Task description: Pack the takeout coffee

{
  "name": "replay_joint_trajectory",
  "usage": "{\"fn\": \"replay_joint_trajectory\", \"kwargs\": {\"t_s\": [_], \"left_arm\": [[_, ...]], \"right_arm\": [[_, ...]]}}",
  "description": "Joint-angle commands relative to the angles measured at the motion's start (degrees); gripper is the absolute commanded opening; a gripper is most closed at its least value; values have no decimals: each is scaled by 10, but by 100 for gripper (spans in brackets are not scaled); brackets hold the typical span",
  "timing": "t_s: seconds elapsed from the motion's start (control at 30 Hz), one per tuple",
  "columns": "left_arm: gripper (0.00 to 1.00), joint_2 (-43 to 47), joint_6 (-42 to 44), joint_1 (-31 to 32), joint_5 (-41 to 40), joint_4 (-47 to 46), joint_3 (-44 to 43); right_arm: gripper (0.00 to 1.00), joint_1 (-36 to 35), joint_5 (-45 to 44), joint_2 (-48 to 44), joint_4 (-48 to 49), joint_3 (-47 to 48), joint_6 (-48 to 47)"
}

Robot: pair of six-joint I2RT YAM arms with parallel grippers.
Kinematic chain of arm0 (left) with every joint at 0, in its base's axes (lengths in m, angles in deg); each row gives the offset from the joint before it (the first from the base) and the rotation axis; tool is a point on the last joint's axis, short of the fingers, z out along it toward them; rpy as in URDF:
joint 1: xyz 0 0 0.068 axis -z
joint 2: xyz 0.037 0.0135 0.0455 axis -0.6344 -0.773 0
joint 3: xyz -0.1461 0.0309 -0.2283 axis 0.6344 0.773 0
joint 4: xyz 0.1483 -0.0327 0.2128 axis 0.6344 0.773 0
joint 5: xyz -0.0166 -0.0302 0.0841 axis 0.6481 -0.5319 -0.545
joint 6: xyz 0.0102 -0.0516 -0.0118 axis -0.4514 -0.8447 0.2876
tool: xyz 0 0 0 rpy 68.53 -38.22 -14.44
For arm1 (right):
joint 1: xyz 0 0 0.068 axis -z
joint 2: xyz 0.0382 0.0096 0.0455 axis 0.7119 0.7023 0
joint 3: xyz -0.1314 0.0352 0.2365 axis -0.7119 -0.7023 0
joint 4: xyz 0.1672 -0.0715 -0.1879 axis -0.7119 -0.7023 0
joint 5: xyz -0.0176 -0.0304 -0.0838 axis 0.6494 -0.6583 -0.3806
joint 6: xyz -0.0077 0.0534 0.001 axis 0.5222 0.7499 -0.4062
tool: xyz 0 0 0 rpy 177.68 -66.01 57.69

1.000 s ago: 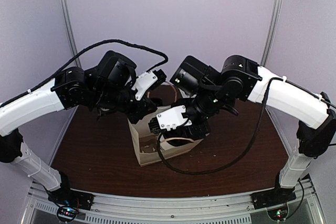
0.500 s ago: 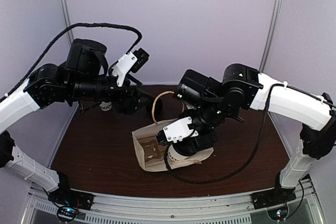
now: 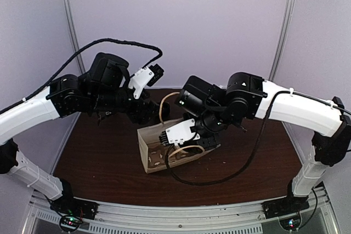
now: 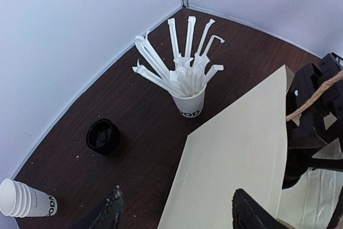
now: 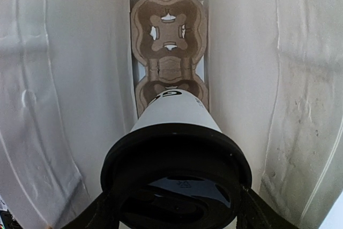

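The takeout coffee (image 5: 177,115), a white cup with a black dome lid (image 5: 177,178), hangs inside the paper bag (image 3: 149,152). My right gripper (image 5: 177,215) is shut on it at the lid, one finger on each side. The cup's base is above a brown cardboard cup carrier (image 5: 169,36) on the bag's floor. In the top view my right gripper (image 3: 184,135) reaches into the bag's mouth and the cup is hidden. My left gripper (image 4: 179,213) is open and empty, over the bag's outer wall (image 4: 241,154) and the table; in the top view it (image 3: 152,112) sits just left of the bag.
A lidless cup of long white straws (image 4: 190,100) stands behind the bag. A loose black lid (image 4: 103,135) and a lying stack of white cups (image 4: 24,199) are to the left, by the wall. The bag's rope handle (image 4: 316,92) arches at right.
My left arm swung away to the left and has come back beside the bag. My right gripper, in the bag throughout, has shifted slightly back, and the bag moved with it.
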Motion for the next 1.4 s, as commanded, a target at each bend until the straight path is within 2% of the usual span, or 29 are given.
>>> {"fn": "replay_joint_trajectory", "kwargs": {"t_s": [0.0, 0.17, 0.37, 0.53, 0.7, 1.0, 1.37], "left_arm": [[70, 0, -3, -29, 21, -51, 17], [70, 2, -22, -72, 52, -71, 39], [71, -4, -30, -96, 158, -91, 50], [71, -41, -52, -97, 172, -61, 54], [71, -49, -79, -97, 182, -114, 114], [70, -109, -61, -98, 184, -136, 131], [70, -123, -81, -98, 222, -185, 157]], "right_arm": [[64, -5, -30, 19, 37, -13, -4], [64, -17, -14, 21, 26, -21, 5], [63, -21, -20, 1, 24, -51, 31], [63, -57, -55, -34, 46, -118, 25], [62, -62, -92, -44, 76, -154, 14], [61, -62, -129, -21, 106, -141, -1], [61, -61, -170, 23, 143, -139, -30]]}}
